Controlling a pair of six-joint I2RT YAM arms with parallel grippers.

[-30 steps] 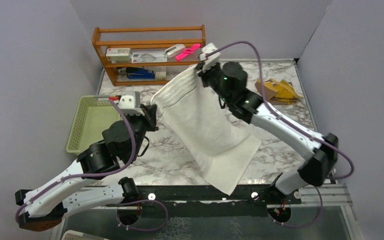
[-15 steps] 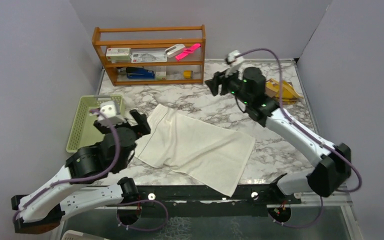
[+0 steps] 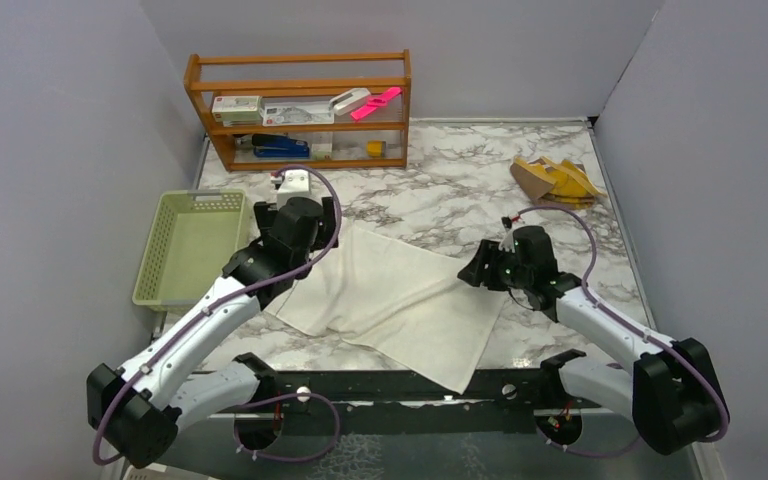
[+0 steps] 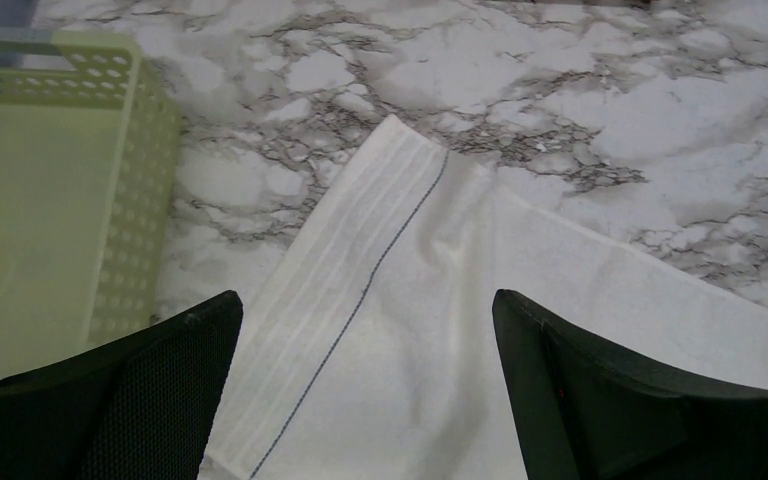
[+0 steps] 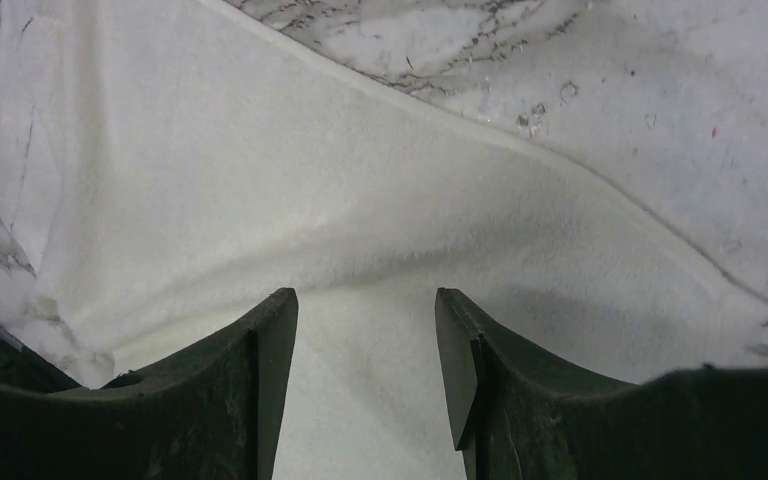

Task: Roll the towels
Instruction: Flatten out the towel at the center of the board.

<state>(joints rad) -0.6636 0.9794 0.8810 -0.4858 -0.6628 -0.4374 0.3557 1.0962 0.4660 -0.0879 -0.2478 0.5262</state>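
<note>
White towel (image 3: 400,300), limp and light, lies flat on the desk (image 3: 440,190). Left gripper (image 4: 365,310), wide open and empty, hovers above its striped corner. Right gripper (image 5: 365,300), half open and empty, hovers above the opposite edge. Both spots look like good pinch points.

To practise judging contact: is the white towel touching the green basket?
Apart. The left wrist view shows a strip of bare marble between the towel and the basket.

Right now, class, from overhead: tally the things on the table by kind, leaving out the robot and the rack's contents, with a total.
Towels: 2, white towel and mustard towel
Baskets: 1, the green basket
Racks: 1, the wooden rack
Total: 4
</note>
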